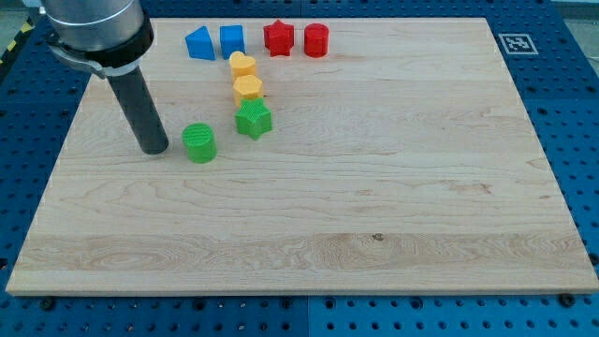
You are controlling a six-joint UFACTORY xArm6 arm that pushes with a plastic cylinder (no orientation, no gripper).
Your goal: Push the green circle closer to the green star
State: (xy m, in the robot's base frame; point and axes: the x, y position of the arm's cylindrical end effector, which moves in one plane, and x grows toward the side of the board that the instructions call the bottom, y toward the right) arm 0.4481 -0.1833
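The green circle (198, 142) stands on the wooden board (374, 187) in the upper left part of the view. The green star (253, 120) stands a short way up and to its right, with a small gap between them. My tip (154, 148) rests on the board just left of the green circle, a small gap away and about level with it. The rod rises from there toward the view's top left.
A yellow hexagon (247, 89) touches the green star's upper side, with a yellow heart (242, 65) above it. Along the top edge stand a blue triangle (198, 43), a blue cube (231, 40), a red star (278, 37) and a red cylinder (315, 40).
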